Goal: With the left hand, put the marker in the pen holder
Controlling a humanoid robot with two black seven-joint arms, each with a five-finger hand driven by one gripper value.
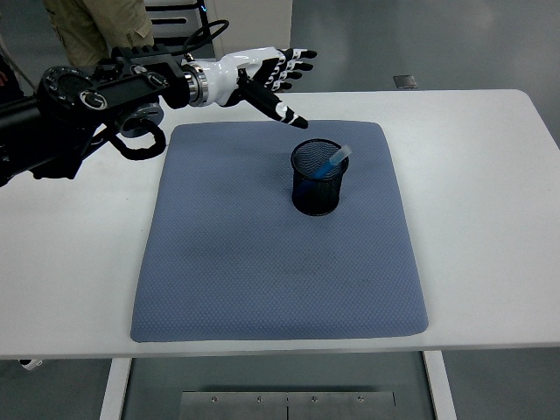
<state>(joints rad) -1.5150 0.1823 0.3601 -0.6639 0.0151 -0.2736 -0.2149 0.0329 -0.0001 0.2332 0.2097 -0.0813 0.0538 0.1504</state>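
Note:
A black mesh pen holder (318, 180) stands upright on the blue-grey mat (262, 254), toward its far right part. A blue marker (330, 163) leans inside it, its pale cap poking above the rim on the right. My left hand (278, 80) hovers open above the mat's far edge, up and left of the holder, fingers spread and holding nothing. Its black arm reaches in from the left edge. The right arm is out of sight.
The mat lies on a white table (490, 201). A person's legs (96, 26) show at the top left, behind the table, beside a piece of equipment (175, 22). The table's near edge runs along the bottom.

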